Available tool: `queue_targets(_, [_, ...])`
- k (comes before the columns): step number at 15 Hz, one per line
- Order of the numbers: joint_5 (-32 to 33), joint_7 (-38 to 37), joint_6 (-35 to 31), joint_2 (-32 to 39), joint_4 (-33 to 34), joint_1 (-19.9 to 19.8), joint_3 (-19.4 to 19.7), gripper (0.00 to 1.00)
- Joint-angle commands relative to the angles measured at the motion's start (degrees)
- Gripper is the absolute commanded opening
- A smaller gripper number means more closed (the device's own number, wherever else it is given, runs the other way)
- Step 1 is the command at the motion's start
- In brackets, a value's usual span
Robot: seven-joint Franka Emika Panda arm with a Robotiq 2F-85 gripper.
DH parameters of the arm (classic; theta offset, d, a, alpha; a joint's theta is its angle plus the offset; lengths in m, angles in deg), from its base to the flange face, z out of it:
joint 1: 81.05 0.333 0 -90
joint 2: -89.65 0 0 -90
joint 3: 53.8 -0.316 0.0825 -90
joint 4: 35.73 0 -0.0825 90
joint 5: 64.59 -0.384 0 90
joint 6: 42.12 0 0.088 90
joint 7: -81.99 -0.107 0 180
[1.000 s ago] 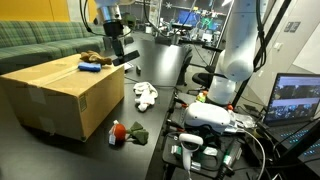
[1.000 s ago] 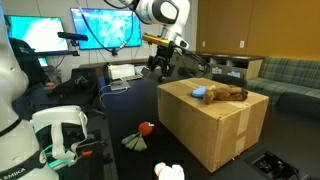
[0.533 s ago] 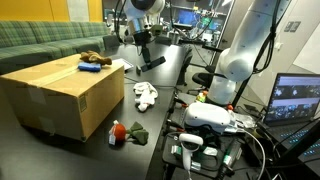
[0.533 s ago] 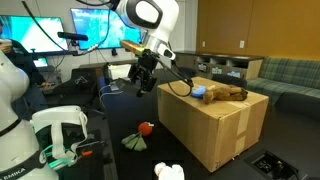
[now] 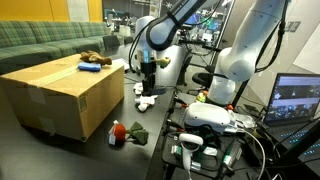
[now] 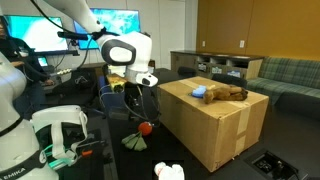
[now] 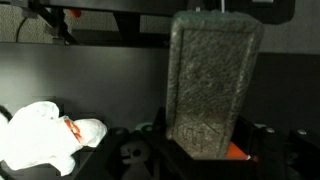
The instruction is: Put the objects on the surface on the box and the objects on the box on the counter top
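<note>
The robot's gripper (image 5: 148,84) hangs low over the dark worktop (image 5: 45,150), jaws part-closed on what appears to be a grey speckled block (image 7: 210,80), just beside a white soft toy (image 7: 45,140). The block looks stiff, rough-skinned and light, best held across its 2 long narrow sides. A brown plush toy (image 6: 232,93) lies on the cardboard box (image 6: 215,135).

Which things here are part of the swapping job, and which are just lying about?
Job: box, counter top, brown toy, blue thing, grey block, white toy, red and green toy.
Lying about: sofa, laptop, screens.
</note>
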Motion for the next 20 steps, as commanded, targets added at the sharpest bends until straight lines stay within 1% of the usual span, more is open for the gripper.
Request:
queue_targets(1, [1.9, -13.6, -15.9, 5.1, -3.1, 2.0, -3.4, 0.34])
queue_targets(3, [8.0, -23.1, -24.6, 8.8, -4.3, 1.9, -4.8, 0.34])
queue_targets(5, [18.4, -32.5, -28.3, 10.4, -4.1, 0.7, -3.4, 0.34])
queue_targets(8, [33.0, -46.8, -27.8, 9.6, -3.4, 1.0, 0.2, 0.34])
queue_targets(12, [52.1, -65.5, -27.1, 14.6, 1.1, 0.9, 2.8, 0.34])
queue_targets(15, [59.3, -75.3, -26.9, 18.8, 4.1, 2.3, 3.5, 0.34])
queue_targets(16, [60.4, -77.5, -26.7, 20.2, 5.1, 2.7, 3.6, 0.34])
queue_targets(17, [61.9, -80.2, -26.6, 21.7, 5.9, 3.2, 3.6, 0.42])
queue_targets(18, [62.0, -81.1, -26.3, 23.2, 7.1, 3.3, 3.7, 0.83])
queue_targets(19, [62.6, -83.0, -26.3, 24.8, 8.0, 3.8, 3.9, 0.81])
queue_targets(20, [61.6, -83.3, -25.9, 25.3, 8.5, 3.9, 3.5, 0.83])
